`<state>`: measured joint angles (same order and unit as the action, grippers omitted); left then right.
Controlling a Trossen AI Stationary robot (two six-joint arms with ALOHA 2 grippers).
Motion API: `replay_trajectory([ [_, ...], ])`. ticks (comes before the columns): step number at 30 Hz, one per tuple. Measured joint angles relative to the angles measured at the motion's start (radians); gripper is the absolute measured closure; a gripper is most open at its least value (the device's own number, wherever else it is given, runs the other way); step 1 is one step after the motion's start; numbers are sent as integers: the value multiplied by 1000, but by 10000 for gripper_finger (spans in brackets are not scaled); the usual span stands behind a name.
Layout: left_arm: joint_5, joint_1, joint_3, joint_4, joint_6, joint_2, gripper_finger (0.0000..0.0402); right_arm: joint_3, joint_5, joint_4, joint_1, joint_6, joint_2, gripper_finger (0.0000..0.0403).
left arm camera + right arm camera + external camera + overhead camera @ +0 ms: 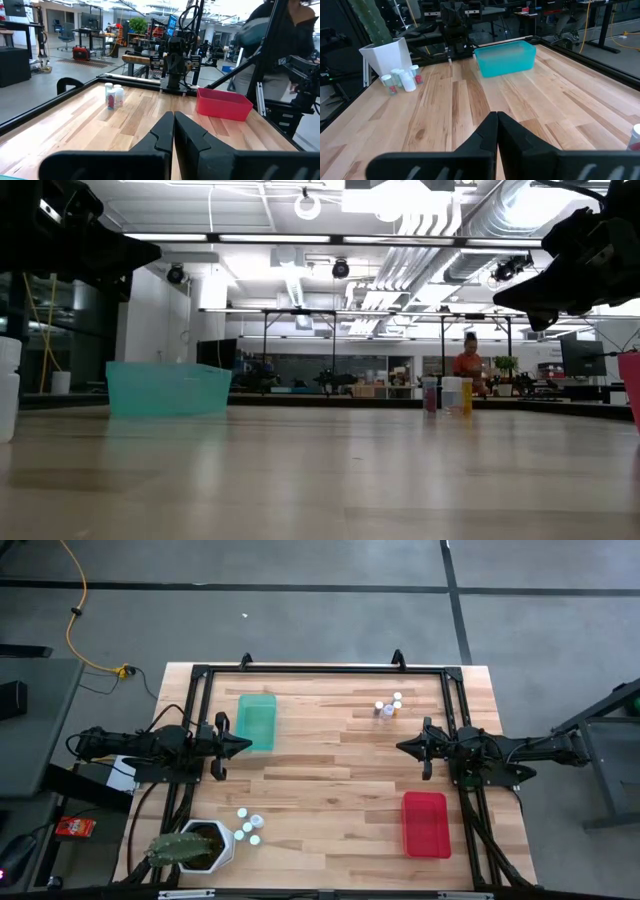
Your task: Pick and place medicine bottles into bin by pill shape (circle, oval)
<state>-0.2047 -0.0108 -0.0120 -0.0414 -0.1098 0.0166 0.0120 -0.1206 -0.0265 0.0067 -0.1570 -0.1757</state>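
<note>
Above the table (330,765), both hands (243,744) (404,747) hover closed, fingertips facing.

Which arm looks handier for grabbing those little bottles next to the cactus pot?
Probably the left. Its gripper hovers on the same side as the bottles beside the cactus pot; the right gripper waits across the table, nearer the other bottles.

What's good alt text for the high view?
Overhead: left gripper and right gripper, both shut, face each other across a wooden table. Teal bin far left, red bin near right, bottle clusters still out.
</note>
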Motion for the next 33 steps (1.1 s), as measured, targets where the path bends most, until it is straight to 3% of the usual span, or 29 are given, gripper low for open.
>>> replay_trajectory([
  [10, 0, 0, 0, -6, -5, 0, 398, 0, 0, -1, 0, 0, 0, 402],
  [14, 0, 0, 0, -107, -34, 7, 398, 0, 0, -8, 0, 0, 0, 402],
  [17, 0, 0, -11, -209, -17, 48, 392, 0, 0, -64, 0, 0, 0, 402],
  [21, -7, 0, -102, -202, 24, 177, 359, 0, 0, -148, 0, 0, 0, 402],
  [26, 10, 1, -297, -33, 27, 402, 286, 0, -13, -185, 0, 0, 0, 402],
  [33, 84, 32, -623, 422, -15, 702, 194, 0, -44, -183, 0, 0, 0, 402],
])
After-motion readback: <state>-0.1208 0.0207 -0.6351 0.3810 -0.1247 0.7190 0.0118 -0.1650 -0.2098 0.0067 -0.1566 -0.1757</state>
